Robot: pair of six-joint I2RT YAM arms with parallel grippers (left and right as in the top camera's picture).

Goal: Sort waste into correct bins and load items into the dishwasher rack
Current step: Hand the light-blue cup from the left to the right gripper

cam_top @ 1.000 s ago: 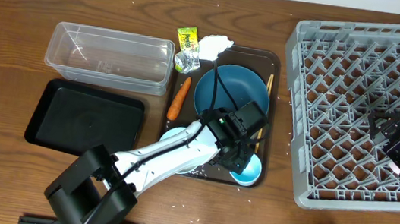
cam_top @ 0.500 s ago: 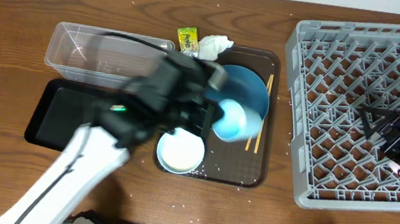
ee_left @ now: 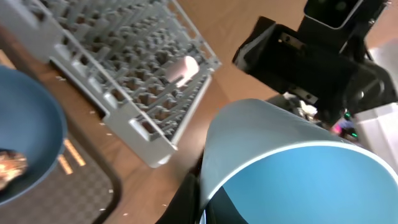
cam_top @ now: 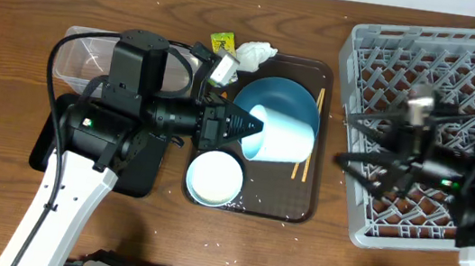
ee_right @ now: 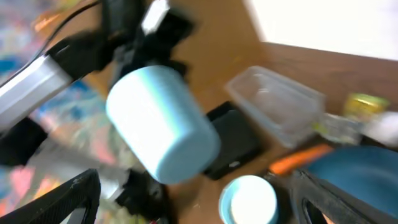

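Overhead: the left gripper (cam_top: 247, 127), at frame centre, is clamped on the rim of the light-blue cup (cam_top: 280, 138). The cup lies on its side in the air over the dark-blue dish (cam_top: 289, 98), covering the dish's lower part and the middle of the chopsticks (cam_top: 319, 99). The white bowl (cam_top: 214, 177) sits below on the brown serving tray (cam_top: 300, 215). The left arm hides most of the clear tub (cam_top: 73, 51) and part of the black tray (cam_top: 47, 141). A yellow-green wrapper (cam_top: 222, 42) and the tissue (cam_top: 254, 55) lie at top centre. At right, over the left edge of the dishwasher rack (cam_top: 437, 58), the right gripper (cam_top: 346, 139) is motion-blurred, its jaws spread wide and empty.

Left wrist: the cup fills the lower right, cut off by the frame. A brown lump (ee_left: 9, 165) shows on the dish at the left edge. A pale pinkish blur on the rack cannot be identified.

Right wrist: everything is smeared. The cup floats at centre left. The carrot (ee_right: 298, 160) lies at lower right, left of the dish. The gripper's own fingers stand in the two bottom corners, far apart.
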